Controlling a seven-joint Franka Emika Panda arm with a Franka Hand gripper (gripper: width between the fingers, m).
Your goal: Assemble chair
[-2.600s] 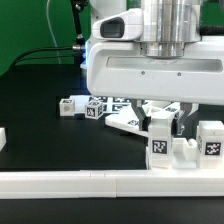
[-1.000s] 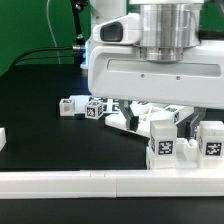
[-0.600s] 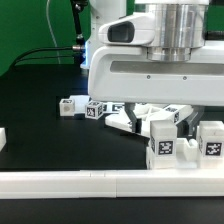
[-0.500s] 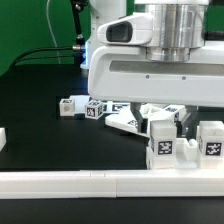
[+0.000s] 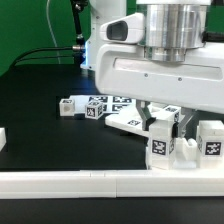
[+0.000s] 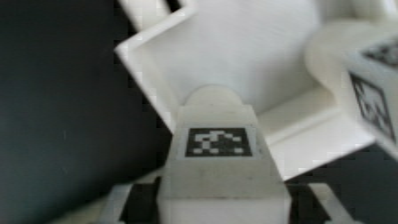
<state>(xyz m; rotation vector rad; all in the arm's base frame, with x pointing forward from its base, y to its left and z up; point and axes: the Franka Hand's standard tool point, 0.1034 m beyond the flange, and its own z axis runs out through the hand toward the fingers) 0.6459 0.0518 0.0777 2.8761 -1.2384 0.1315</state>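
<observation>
The chair is in loose white plastic parts with black-and-white tags. My gripper (image 5: pixel 160 120) reaches down at the exterior view's right, over an upright tagged part (image 5: pixel 160 146) that stands by the white rail. In the wrist view this rounded tagged part (image 6: pixel 217 140) fills the gap between my dark fingers (image 6: pixel 146 202), which press on both its sides. My gripper (image 6: pixel 222 208) is shut on it. A flat chair slab (image 5: pixel 125 120) lies just behind, partly hidden by my hand. Another tagged block (image 5: pixel 211 140) stands to the right.
Two small tagged cubes (image 5: pixel 68 105) (image 5: pixel 95 108) lie left of the slab on the black table. A long plain white rail (image 5: pixel 90 183) runs along the front edge. A white piece (image 5: pixel 3 138) shows at the exterior view's left edge. Cables and the arm's base stand behind.
The jaws have closed from wide open onto the upright tagged part. The hand has stayed over the same spot, perhaps a touch higher.
</observation>
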